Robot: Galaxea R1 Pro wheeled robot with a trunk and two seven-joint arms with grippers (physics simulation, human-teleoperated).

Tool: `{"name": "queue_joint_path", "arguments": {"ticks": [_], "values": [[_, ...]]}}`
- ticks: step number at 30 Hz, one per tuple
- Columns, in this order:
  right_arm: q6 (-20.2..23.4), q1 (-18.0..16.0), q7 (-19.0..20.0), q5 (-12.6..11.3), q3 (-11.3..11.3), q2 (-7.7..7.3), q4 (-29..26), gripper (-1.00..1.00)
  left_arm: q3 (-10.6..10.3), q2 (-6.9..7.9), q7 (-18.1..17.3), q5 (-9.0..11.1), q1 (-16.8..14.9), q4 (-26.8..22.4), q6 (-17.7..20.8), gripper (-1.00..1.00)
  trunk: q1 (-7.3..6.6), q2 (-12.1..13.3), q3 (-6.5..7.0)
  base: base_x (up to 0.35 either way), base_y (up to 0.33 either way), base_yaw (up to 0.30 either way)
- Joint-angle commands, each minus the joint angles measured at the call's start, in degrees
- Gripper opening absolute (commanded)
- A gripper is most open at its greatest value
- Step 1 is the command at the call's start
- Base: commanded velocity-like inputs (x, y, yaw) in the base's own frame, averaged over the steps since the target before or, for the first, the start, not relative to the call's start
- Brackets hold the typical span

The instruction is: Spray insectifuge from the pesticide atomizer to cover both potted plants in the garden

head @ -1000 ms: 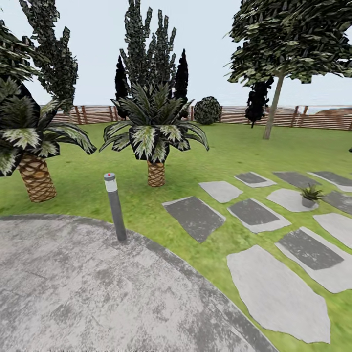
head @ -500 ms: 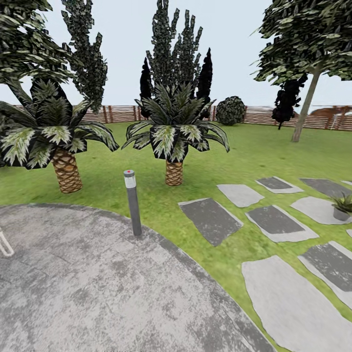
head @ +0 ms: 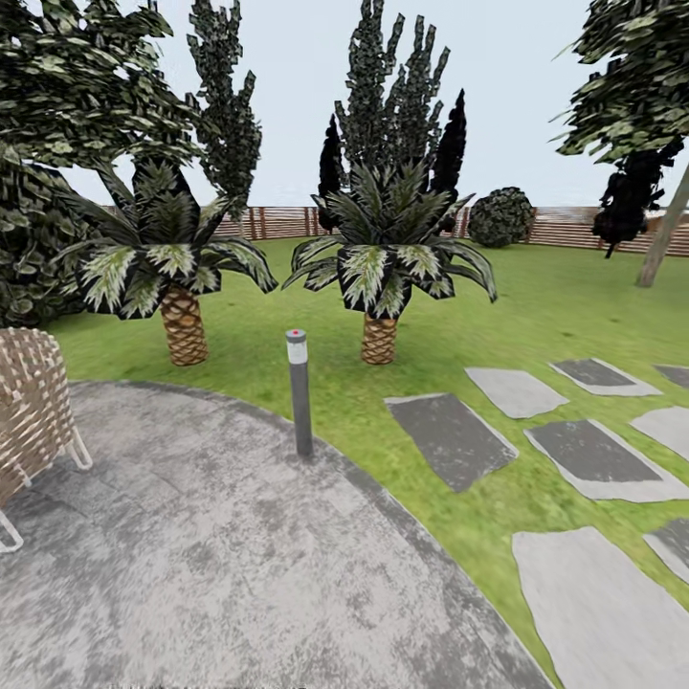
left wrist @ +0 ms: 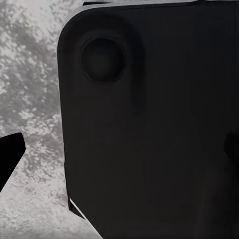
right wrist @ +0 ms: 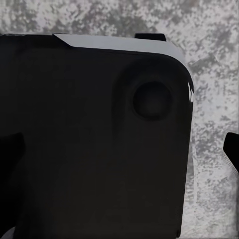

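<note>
Our left claw (left wrist: 119,149) and right claw (right wrist: 119,159) each show as dark finger tips at the edges of their wrist views, with a black rounded body panel (left wrist: 149,124) between them over mottled grey paving; we cannot tell how wide either stands. Ahead, the round grey paved patio (head: 211,555) meets the green lawn (head: 536,306), where a slim grey bollard lamp (head: 300,392) stands at the edge. A woven wicker chair (head: 29,411) sits left. Two palms (head: 388,258) stand behind, flat grey stepping stones (head: 450,435) lie right, before a brown slatted fence (head: 565,230).
</note>
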Motion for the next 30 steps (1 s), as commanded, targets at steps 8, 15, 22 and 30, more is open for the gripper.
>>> {"name": "queue_joint_path", "arguments": {"ticks": [8,15,22,30], "values": [[-0.2,0.0,0.0,0.0,0.0,0.00,0.0,1.00,0.1,-0.15,0.0,0.1,0.0,0.0,-0.1,1.00,0.00,0.0,-0.05,-0.195,-0.040,0.285],[-0.2,0.0,0.0,0.0,0.0,0.00,0.0,1.00,0.1,-0.04,0.0,0.1,0.0,0.0,-0.1,1.00,0.00,0.0,-0.05,-0.259,-0.115,0.285],[-0.2,0.0,0.0,0.0,0.0,0.00,0.0,1.00,0.1,0.04,0.0,0.1,0.0,0.0,-0.1,1.00,0.00,0.0,-0.05,-0.031,-0.016,0.285],[-0.3,0.0,0.0,0.0,0.0,0.00,-0.1,1.00,0.2,0.15,0.0,0.2,-0.4,-2.2,-0.2,1.00,0.00,0.0,-0.05,-0.001,-0.001,0.285]]}}
